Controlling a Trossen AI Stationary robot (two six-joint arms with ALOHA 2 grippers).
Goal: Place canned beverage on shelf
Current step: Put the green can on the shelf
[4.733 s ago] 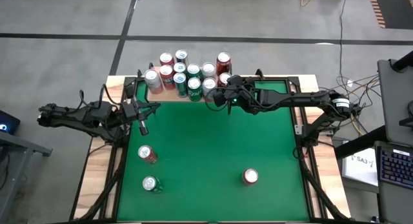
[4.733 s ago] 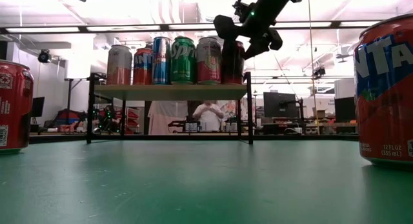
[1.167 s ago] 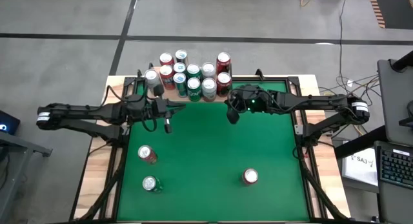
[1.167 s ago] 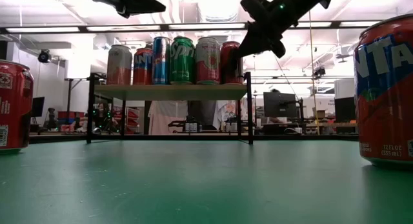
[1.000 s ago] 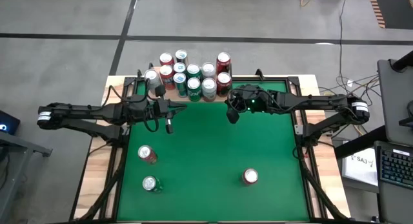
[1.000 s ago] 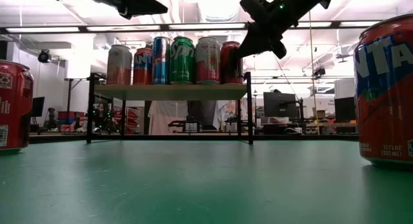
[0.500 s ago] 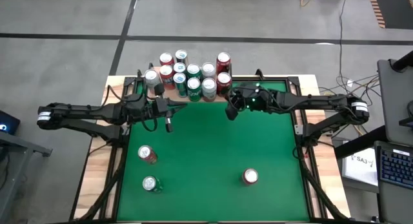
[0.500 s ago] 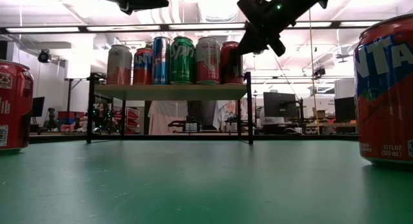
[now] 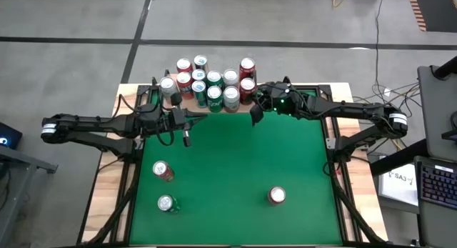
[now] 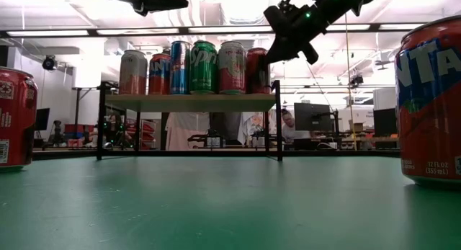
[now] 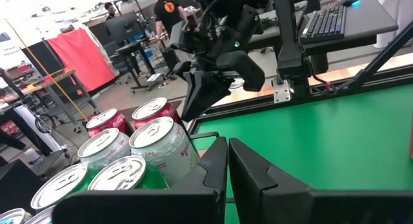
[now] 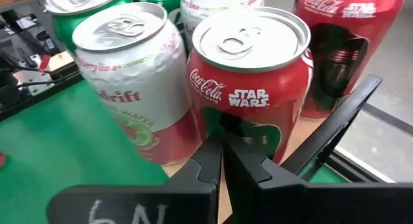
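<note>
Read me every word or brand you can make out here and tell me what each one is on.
"Coca-Cola STAR WARS": near red can on the shelf.
"Coca-Cola": red can behind it.
"drift", "WATER": white can, partly hidden.
"NTA", "12 FL OZ (355 mL)": red can, cut off.
"Spri": green can.
"SA3": paper beside the table.
Other labels: too blurred.

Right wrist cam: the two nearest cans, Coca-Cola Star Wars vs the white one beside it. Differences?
The Coca-Cola Star Wars can is red with white script and a dark figure; the white can carries lime-slice art and partial lettering ending "drift... water". The red can sits straight ahead of the shut right gripper; the white can stands to one side of that line. Shared: both upright, unopened, on the shelf, side by side; whether they touch I cannot tell.
</note>
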